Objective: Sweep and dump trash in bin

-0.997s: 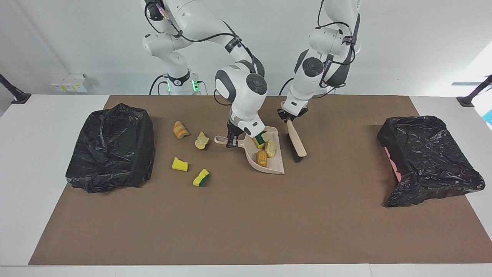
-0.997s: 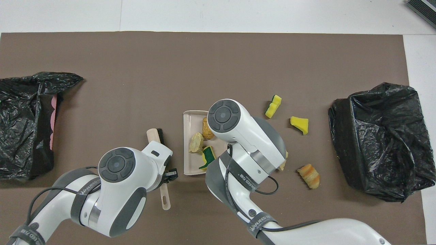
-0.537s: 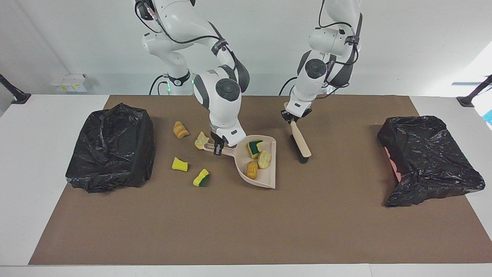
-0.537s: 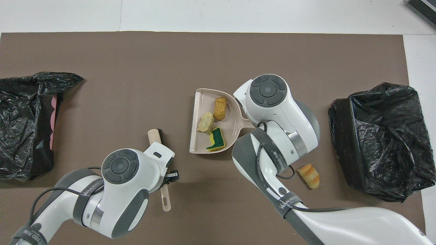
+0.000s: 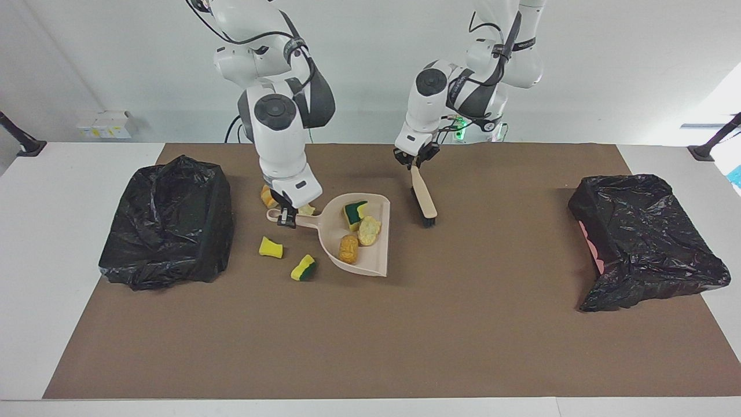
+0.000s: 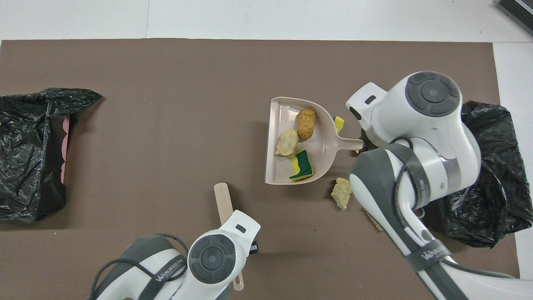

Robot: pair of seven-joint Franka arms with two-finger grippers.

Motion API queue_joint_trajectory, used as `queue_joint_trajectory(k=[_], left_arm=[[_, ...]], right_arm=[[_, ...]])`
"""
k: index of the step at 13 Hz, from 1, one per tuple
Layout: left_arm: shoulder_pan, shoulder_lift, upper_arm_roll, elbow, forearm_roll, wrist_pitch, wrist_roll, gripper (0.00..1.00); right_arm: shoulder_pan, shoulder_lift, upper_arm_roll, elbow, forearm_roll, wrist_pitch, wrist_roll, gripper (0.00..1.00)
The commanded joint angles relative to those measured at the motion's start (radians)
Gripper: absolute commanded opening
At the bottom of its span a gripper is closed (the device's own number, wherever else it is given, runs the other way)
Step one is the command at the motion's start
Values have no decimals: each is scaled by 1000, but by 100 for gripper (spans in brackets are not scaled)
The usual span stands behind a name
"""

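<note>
My right gripper [image 5: 285,217] is shut on the handle of the beige dustpan [image 5: 376,255], held level well above the mat. Three pieces of trash lie in the dustpan [image 6: 320,146]: a green-backed sponge [image 5: 353,213], a pale lump [image 5: 369,230] and an orange bread lump [image 5: 348,248]. More trash is on the mat: a yellow sponge [image 5: 270,248], a yellow-green sponge [image 5: 303,268], and two bread lumps [image 5: 267,197] partly hidden by the right arm. The left gripper [image 5: 415,164] is shut on the beige brush [image 5: 424,200], bristles hanging low over the mat.
A bin lined with a black bag [image 5: 168,223] stands at the right arm's end of the brown mat [image 5: 370,336], beside the loose scraps. A second black-lined bin [image 5: 642,243] stands at the left arm's end. In the overhead view the right arm covers part of the nearby bin [image 6: 491,200].
The right arm has carried the dustpan with its three scraps toward the bin at its own end. The left arm has pulled the brush back toward the robots.
</note>
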Motion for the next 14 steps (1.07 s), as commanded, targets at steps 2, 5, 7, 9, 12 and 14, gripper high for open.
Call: queue_joint_trajectory(k=[2, 5, 7, 9, 12, 14], left_arm=[[-99, -49, 13, -48, 15, 5, -67, 0], [-108, -30, 13, -80, 15, 80, -64, 23], [-98, -24, 15, -71, 14, 73, -50, 100], [-69, -7, 18, -54, 14, 65, -52, 100], [17, 8, 20, 4, 15, 11, -52, 100], [80, 8, 21, 33, 17, -10, -52, 100]], right_arm=[[-130, -157, 11, -115, 42, -31, -162, 0], [-260, -234, 5, -150, 42, -100, -333, 0], [-361, -278, 0, -159, 42, -138, -456, 0], [-484, -283, -7, -158, 44, -145, -619, 0], [-633, -283, -18, -146, 45, -105, -850, 0], [-693, -281, -38, -135, 41, -73, -938, 0]])
